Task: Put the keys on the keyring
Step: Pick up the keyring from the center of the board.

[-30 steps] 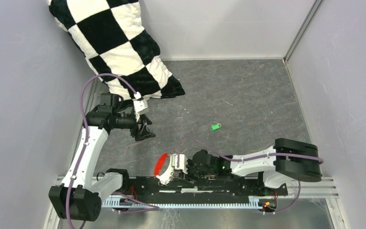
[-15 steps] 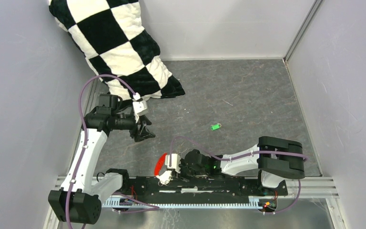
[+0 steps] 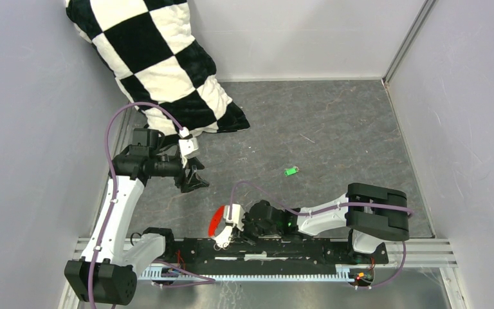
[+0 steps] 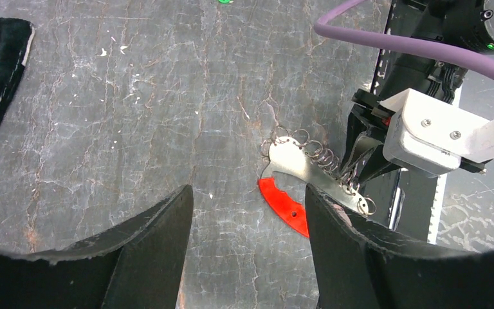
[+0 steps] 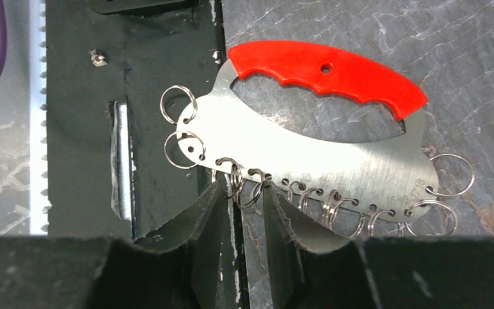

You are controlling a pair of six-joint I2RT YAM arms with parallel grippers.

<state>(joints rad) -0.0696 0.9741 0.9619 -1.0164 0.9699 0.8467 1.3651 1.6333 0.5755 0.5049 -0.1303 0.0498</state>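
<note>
The keyring (image 5: 334, 161) is found at the near edge of the table (image 3: 334, 129), with one end lapped onto the black base plate (image 5: 161, 77) of the arms. In the top view its long axis is seen to run from near-left to far-right, the red tag (image 5: 321, 74) on the left and the ring-lined silvery edge turned toward the right arm. That edge is straddled by the right gripper (image 5: 241, 188), its jaws set close together; whether anything is pinched cannot be told. The left gripper (image 4: 247, 193) is held spread wide above the table, just beyond the keyring. The green-headed key (image 3: 289, 171) is laid well apart at mid-table, its metal tip pointed right and slightly far. A checkered blanket (image 3: 161, 64) is heaped in the far left corner.
</note>
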